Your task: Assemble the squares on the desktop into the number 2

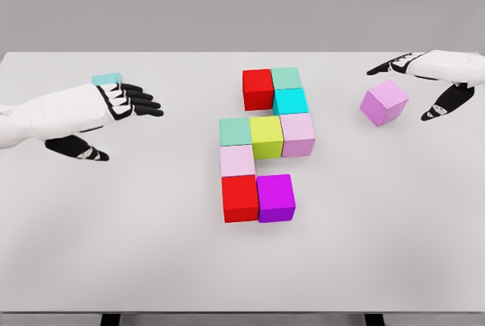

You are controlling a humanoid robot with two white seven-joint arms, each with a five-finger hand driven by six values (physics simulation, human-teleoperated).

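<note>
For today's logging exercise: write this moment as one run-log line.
left hand open, beside teal cube | right hand open, over loose pink cube | nine cubes joined

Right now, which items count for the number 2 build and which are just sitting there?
Job:
- nine-cube cluster at centre, from red cube down to purple cube
- loose pink cube by the right robot hand
- light blue cube behind the left robot hand

Lying about:
- nothing; only the white table

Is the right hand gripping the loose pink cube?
No; the right hand is spread open beside the tilted pink cube, not closed around it.
</note>
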